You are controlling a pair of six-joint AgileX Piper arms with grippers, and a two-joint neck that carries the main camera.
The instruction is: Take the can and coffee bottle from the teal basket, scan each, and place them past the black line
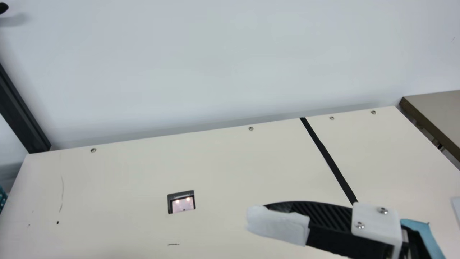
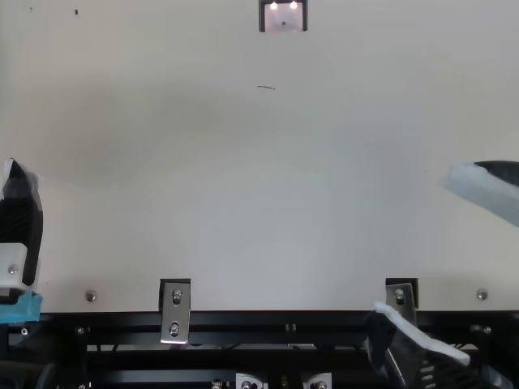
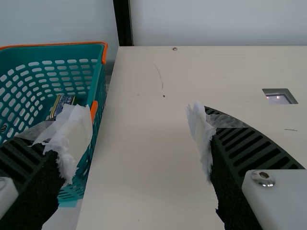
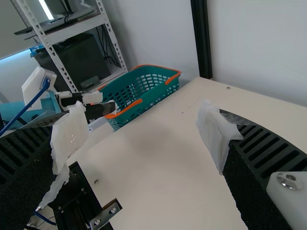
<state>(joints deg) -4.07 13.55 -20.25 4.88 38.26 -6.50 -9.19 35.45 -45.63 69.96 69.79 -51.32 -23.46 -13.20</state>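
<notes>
- Rail and metal brackets: we had the black rail (image 2: 268, 318) running along the near edge of the cream table (image 2: 227, 203), with one bracket (image 2: 175, 312) toward our left and another (image 2: 399, 298) toward our right.
- Right gripper (image 2: 413, 243): we held it over the near right part of the table, its two white-wrapped tips spread wide apart with nothing between them.
- Left gripper (image 2: 20, 227): we had it at the table's left side, near the basket; its own wrist view showed the fingers (image 3: 249, 143) well apart, gripping nothing.
- Teal basket (image 3: 48, 57): it stood just beyond the table's left edge, with an orange rim and orange handles.
- Can (image 3: 62, 103): we saw a dark, yellow-marked item inside the basket, perhaps the can, partly hidden behind one wrapped fingertip.
- Scanner window (image 1: 183, 205): it sat set into the tabletop, two small lights glowing in it.
- Black line (image 1: 330, 162): it crossed the table to the right of the scanner window.
- Wall (image 1: 215, 72): it rose pale behind the table's far edge.
</notes>
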